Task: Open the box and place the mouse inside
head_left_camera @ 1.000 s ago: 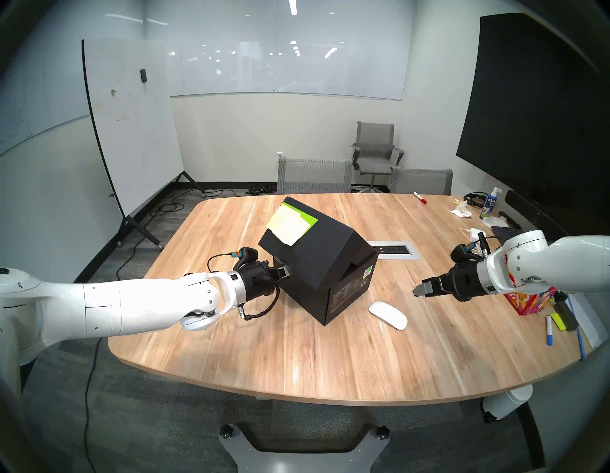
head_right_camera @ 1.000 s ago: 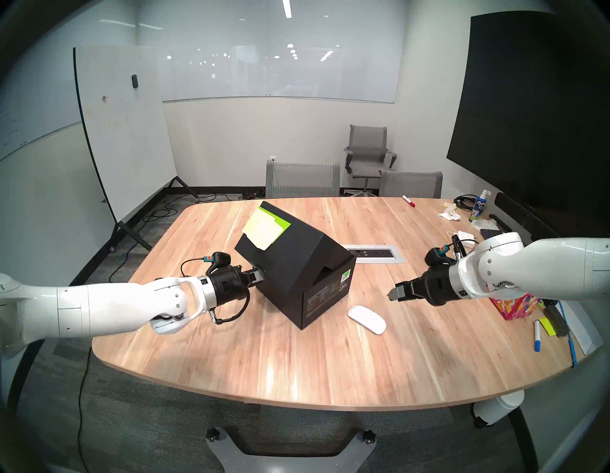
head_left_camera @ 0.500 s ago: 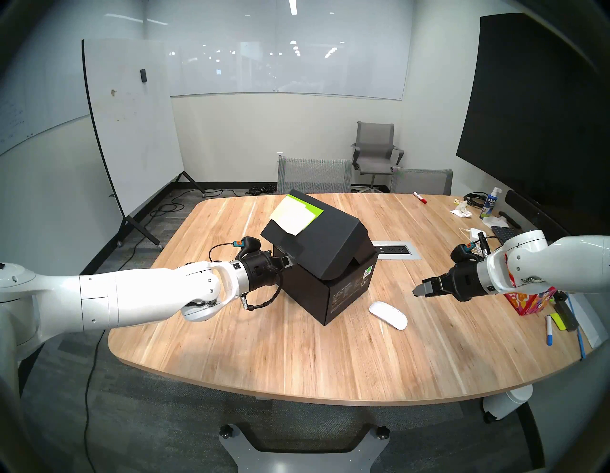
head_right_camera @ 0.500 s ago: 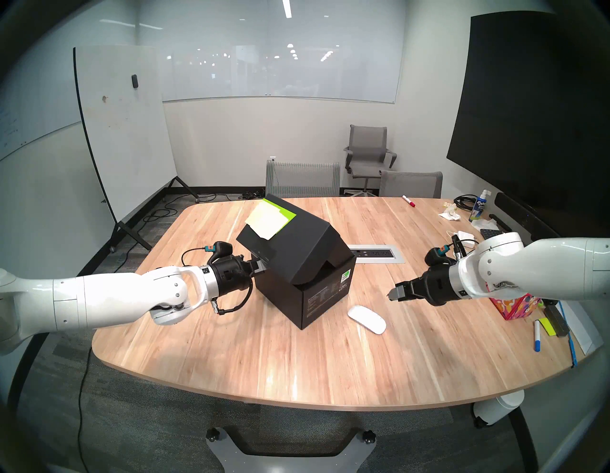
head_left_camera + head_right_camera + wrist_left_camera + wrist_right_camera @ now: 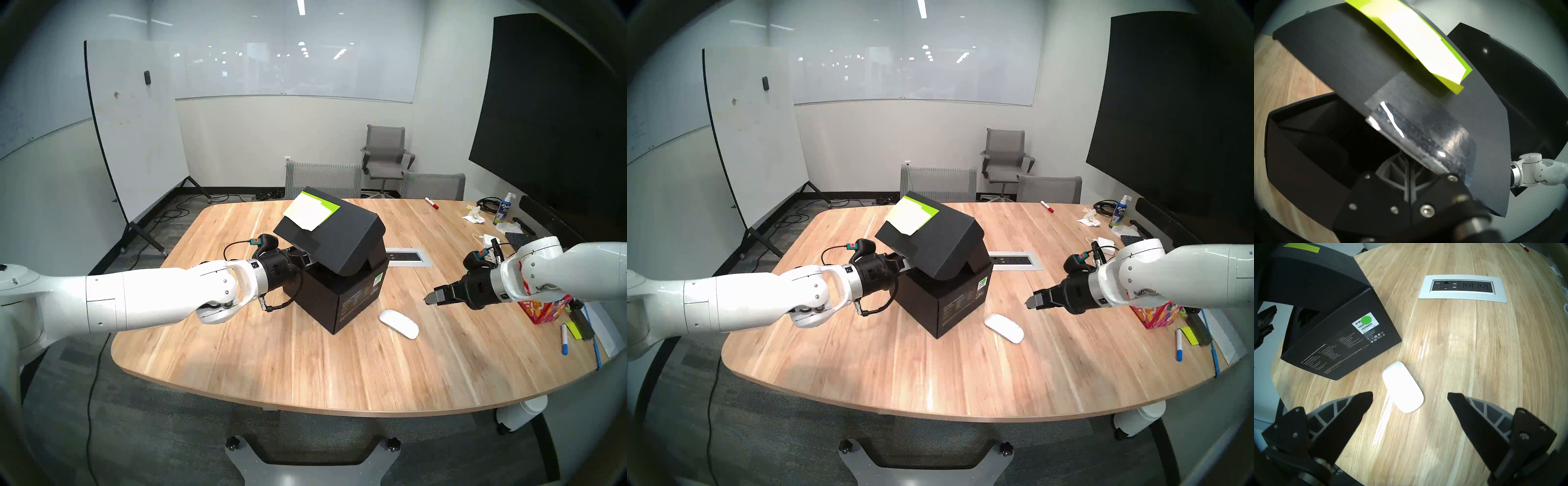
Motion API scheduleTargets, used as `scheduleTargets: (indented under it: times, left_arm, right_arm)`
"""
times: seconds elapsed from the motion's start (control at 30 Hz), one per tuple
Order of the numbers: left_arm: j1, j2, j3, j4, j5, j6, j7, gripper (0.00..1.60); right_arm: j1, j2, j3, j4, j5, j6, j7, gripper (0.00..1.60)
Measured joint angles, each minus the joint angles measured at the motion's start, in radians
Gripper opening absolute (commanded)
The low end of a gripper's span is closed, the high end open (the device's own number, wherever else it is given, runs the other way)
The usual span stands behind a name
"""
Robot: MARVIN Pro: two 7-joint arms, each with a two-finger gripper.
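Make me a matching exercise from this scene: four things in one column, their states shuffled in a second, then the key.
1. box lid
2. mouse
3. right gripper
4. left gripper

a. open, hovering above the table
b. lying flat on the table beside the box
c. raised, partly open
d. under the lid's front edge, fingers mostly hidden

Pairs: 1-c, 2-b, 3-a, 4-d

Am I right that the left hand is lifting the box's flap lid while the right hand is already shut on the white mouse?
Not quite. The left hand is lifting the box lid, but the right hand is open and empty, as the right wrist view shows: the mouse lies on the table beside the box.
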Motion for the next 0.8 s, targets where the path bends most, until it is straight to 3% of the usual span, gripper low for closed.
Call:
scheduleTargets:
  times: [0.8]
  left_arm:
    - [-0.047,-0.118,-0.054,-0.089,-0.003,-0.031,0.190,0.00]
  right_arm:
    - [0.000,0.000,0.000,0.000,0.000,0.000,0.000,1.60]
